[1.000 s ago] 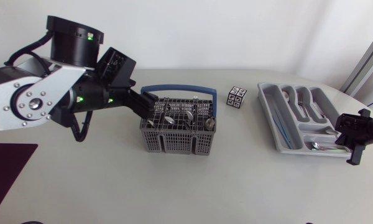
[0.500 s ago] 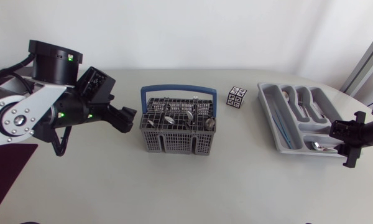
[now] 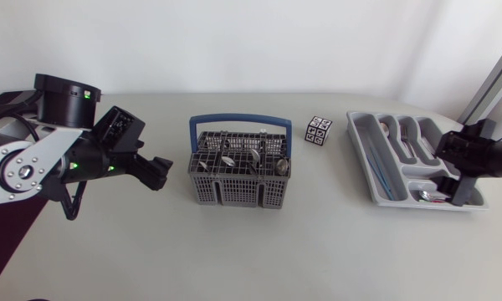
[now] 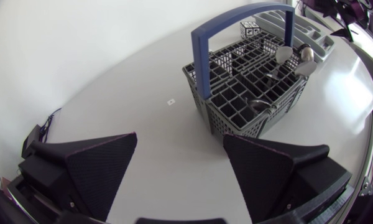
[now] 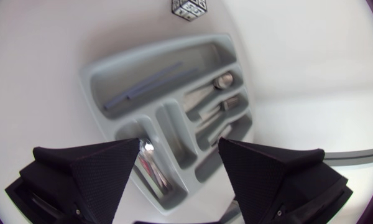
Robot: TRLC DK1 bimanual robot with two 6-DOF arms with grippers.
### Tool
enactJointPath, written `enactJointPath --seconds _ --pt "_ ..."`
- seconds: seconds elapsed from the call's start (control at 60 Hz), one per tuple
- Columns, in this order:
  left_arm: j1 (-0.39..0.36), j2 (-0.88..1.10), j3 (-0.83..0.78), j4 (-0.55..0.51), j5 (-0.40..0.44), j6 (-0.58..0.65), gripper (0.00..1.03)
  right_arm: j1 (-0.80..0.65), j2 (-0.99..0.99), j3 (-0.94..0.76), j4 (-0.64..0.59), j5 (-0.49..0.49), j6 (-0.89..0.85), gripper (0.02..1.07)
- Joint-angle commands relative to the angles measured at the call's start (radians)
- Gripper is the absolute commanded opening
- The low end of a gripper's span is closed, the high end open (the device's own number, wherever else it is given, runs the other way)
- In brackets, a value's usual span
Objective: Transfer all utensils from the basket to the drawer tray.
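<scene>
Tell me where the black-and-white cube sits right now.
In the head view the cube lies right of centre, toward the far edge, between the basket and the tray, touching neither.

The right gripper (image 5: pixel 179 148) hangs over the grey drawer tray (image 5: pixel 87 78) with its two black fingers spread wide and nothing between them. In the tray's long compartment lie thin blue sticks (image 5: pixel 152 81), possibly straws, too blurred to tell. A spoon (image 5: pixel 224 79) and other metal cutlery (image 5: pixel 150 169) fill narrower compartments. Beyond the tray, a black-and-white patterned cube (image 5: pixel 188 6) sits on the pale surface (image 5: pixel 37 37).
</scene>
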Motion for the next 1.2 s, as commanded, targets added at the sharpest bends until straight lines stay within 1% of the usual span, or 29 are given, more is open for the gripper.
enactJointPath --seconds 0.0,0.05,0.117,0.183,0.217,0.267,0.4,0.483,0.55,0.617,0.667,0.683,0.7,0.8,0.9,0.95,1.133,1.183 --pt "0.001 -0.015 -0.041 0.004 0.034 0.048 0.99 0.097 -0.053 -0.061 -0.05 -0.007 0.145 0.97" --pt "-0.005 -0.021 -0.058 0.007 0.06 0.096 0.99 0.157 -0.08 -0.072 -0.079 -0.012 0.214 0.97" --pt "-0.028 -0.022 -0.087 0.031 0.062 0.16 0.99 0.238 -0.113 -0.086 -0.093 -0.012 0.302 0.97" --pt "-0.053 -0.027 -0.115 0.077 0.065 0.225 0.99 0.314 -0.125 -0.089 -0.11 -0.01 0.383 0.97" --pt "-0.06 -0.013 -0.11 0.085 0.065 0.235 0.98 0.347 -0.126 -0.086 -0.116 -0.01 0.427 0.97" --pt "-0.07 0.002 -0.089 0.065 0.065 0.244 0.97 0.402 -0.134 -0.084 -0.137 -0.01 0.469 0.97" --pt "-0.119 -0.021 -0.083 0.059 0.066 0.292 0.97 0.541 -0.159 -0.078 -0.154 -0.01 0.601 0.96" --pt "-0.145 -0.047 -0.109 0.091 0.066 0.35 0.97 0.653 -0.166 -0.069 -0.154 0.022 0.691 0.96" --pt "-0.165 -0.076 -0.133 0.123 0.066 0.429 0.97 0.726 -0.176 -0.058 -0.157 0.057 0.73 0.96" --pt "-0.175 -0.108 -0.155 0.168 0.066 0.511 0.97 0.777 -0.177 -0.037 -0.182 0.068 0.763 0.96" --pt "-0.179 -0.128 -0.167 0.185 0.08 0.6 0.96 0.803 -0.174 -0.024 -0.196 0.068 0.779 0.96" --pt "-0.179 -0.13 -0.167 0.186 0.081 0.608 0.96 0.806 -0.174 -0.024 -0.197 0.069 0.779 0.96" --pt "-0.179 -0.138 -0.169 0.188 0.089 0.657 0.96 0.815 -0.176 -0.023 -0.197 0.072 0.783 0.96" --pt "-0.183 -0.139 -0.156 0.174 0.109 0.798 0.96 0.834 -0.177 -0.015 -0.208 0.083 0.794 0.96" --pt "-0.18 -0.131 -0.103 0.088 0.155 0.942 0.96 0.841 -0.176 -0.023 -0.208 0.083 0.8 0.96" --pt "-0.18 -0.115 -0.077 0.048 0.167 1.005 0.93 0.849 -0.171 -0.029 -0.206 0.083 0.803 0.96" --pt "-0.177 -0.024 0.022 -0.029 0.17 1.148 0.93 0.861 -0.166 -0.049 -0.197 0.083 0.809 0.96" --pt "-0.177 -0.001 0.046 -0.055 0.17 1.183 0.9 0.864 -0.163 -0.055 -0.196 0.083 0.811 0.96"
